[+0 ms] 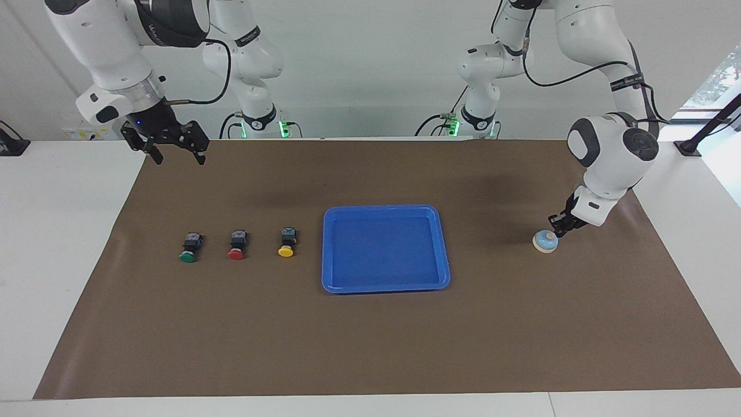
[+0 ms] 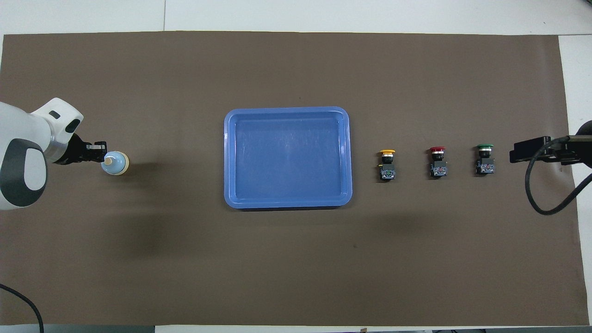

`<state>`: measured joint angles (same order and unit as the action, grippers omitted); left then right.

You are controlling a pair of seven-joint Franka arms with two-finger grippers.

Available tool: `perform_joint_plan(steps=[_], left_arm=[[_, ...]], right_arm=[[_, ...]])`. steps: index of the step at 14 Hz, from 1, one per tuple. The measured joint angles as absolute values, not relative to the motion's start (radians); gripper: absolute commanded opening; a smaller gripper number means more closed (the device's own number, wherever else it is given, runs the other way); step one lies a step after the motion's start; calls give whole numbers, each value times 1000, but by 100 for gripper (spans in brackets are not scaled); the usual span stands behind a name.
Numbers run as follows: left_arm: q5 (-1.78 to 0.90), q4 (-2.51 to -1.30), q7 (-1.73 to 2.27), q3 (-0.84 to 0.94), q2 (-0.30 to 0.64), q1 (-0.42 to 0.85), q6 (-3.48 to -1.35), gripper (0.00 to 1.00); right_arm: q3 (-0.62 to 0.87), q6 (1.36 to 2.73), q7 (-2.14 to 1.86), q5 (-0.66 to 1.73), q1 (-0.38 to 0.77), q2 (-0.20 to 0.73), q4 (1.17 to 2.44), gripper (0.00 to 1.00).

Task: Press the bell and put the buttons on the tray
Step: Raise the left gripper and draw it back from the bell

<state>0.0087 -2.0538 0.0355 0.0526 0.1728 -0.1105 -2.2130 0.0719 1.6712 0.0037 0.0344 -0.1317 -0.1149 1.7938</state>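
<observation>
Three buttons [image 1: 237, 245] lie in a row on the brown mat [image 1: 370, 347] toward the right arm's end of the bench, beside the empty tray [image 1: 331, 249] at centre; nothing stands between them. Left hand [image 1: 554, 223], fingers pressed together, sits at the bell [image 1: 545, 241]; contact cannot be told. Right hand [image 1: 173, 147] waits, spread, over the mat's corner.

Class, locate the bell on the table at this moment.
The bell sits on the brown mat at the left arm's end of the table, beside the blue tray; in the facing view the shut left gripper is right at its top.
</observation>
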Motion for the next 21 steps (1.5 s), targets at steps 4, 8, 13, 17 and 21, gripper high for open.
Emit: perform_joint_plan(steps=[4,8,13,17,21], left_arm=[[9,-2079,35,53,173,-110,-2228,0],[9,-2113,36,54,164,-110,-2283,0],[9,-2052,36,54,165,-110,-2200,2],[9,-1861,36,61,148,-109,-1927,83],[9,-1786,37,67,91,-93,-1799,100]], right_arm=[[72,1671,4,34,-132,-115,1794,100],[72,1671,4,34,-132,-115,1794,100],[72,1671,4,34,-132,-115,1794,100],[72,1671,4,34,-132,-115,1794,100],[72,1671,4,34,-132,-115,1794,100]])
